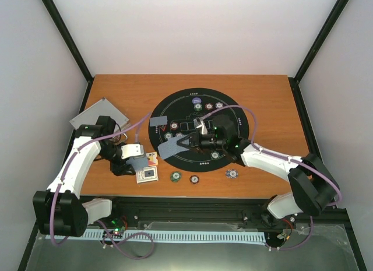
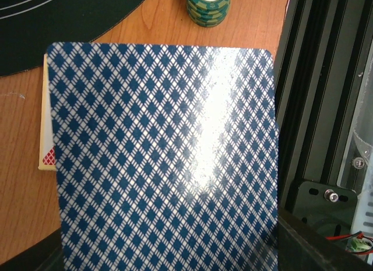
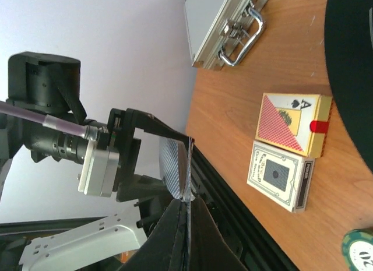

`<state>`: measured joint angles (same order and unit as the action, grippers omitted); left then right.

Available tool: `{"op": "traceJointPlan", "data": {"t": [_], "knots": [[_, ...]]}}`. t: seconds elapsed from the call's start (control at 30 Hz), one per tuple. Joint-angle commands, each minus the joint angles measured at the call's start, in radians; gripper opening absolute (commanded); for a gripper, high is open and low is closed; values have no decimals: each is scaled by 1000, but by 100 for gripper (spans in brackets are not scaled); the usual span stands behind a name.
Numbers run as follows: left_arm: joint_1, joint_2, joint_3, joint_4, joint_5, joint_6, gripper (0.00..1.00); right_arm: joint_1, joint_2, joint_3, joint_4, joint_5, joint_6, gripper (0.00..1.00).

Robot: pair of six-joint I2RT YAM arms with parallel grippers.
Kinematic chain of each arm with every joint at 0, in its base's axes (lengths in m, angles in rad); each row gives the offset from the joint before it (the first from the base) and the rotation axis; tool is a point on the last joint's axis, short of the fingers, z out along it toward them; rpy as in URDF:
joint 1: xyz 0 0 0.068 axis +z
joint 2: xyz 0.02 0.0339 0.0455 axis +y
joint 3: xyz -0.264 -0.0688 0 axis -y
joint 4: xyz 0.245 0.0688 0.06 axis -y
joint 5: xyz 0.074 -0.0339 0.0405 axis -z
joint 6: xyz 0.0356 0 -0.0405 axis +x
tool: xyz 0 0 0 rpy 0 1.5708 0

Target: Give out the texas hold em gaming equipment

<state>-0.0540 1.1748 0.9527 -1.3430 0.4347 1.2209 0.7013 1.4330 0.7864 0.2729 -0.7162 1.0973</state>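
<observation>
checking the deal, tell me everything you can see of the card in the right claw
The card is a thin playing card, its back a blue-and-white diamond pattern that reads grey from above. The right claw is shut on one edge, holding it roughly level over the near-left rim of the black mat. Its face is hidden. Nothing else seems to touch it.

We see the whole table (image 1: 262, 96) from above-behind; the left wrist cam sits close to a card back and the right one takes a wider view, sharing the green chip stack (image 2: 208, 6).
</observation>
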Motion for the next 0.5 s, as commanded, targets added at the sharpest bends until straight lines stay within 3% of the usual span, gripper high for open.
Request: {"op": "traceJointPlan", "data": {"t": [0.0, 0.47], "knots": [[0, -11, 16, 14, 38, -23, 1, 63, -10, -20, 96, 67, 79, 3], [0, -15, 26, 13, 30, -24, 1, 192, 148, 51, 279, 113, 180, 3]]}}
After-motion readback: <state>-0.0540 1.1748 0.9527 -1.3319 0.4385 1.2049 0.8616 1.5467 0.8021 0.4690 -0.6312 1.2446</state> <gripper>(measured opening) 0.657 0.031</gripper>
